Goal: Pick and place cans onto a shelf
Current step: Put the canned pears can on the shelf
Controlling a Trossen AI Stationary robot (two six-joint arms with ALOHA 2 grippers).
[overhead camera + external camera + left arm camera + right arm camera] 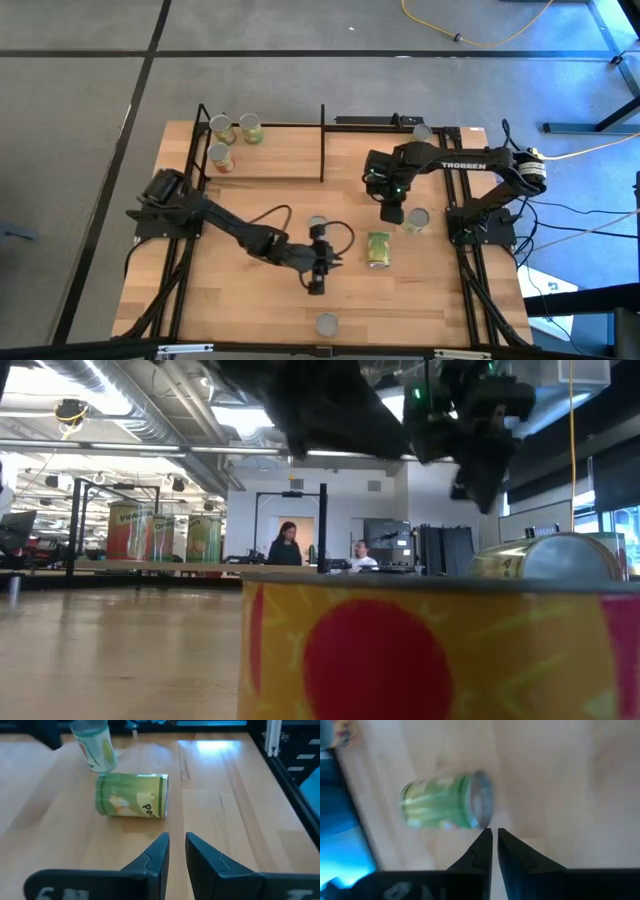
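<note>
A green tin can with a shiny round end (pixel 378 249) is lying on its side on the big wooden table (pixel 420 300). The right gripper (pixel 494 835) is hanging just above it, with its two dark fingers close together and nothing between them. The left gripper (pixel 177 842) is sitting low near the middle of the table, pointing at the lying can, its fingers nearly together and empty too. Three cans (pixel 232 138) are standing on the small black-post shelf with the light wood board (pixel 270 160).
</note>
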